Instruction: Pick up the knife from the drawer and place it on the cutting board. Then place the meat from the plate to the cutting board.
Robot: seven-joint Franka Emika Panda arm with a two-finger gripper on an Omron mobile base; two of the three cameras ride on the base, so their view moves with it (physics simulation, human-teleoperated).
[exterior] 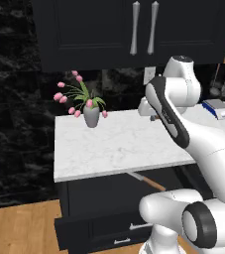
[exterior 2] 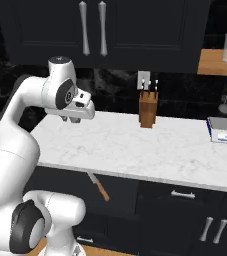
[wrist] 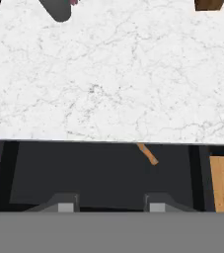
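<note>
Knife point(wrist: 147, 153) sits in the open drawer point(wrist: 84, 173), lower centre of the hand view; we see its wooden handle poking out from under the marble counter point(wrist: 113, 74) edge, with the blade apparently tucked beneath the overhang. In the left base view the handle shows at lower centre, blade end toward the counter lip. We judge the overhang leaves the handle clear: a straight drop from above can reach it, so the approach likely doesn't have to come in low from the front.

Gripper point(wrist: 108, 205) hangs over the counter near its front edge, looking down; fingertips point(wrist: 66, 206) stand apart with nothing between them, well clear of the knife.

Around: a vase of pink tulips point(exterior: 84, 104) at centre left of the left base view, a knife block point(exterior 2: 148, 107) at upper centre of the right base view, a small box point(exterior 2: 221, 130) at far right. Cutting board and meat we leave unplaced.
</note>
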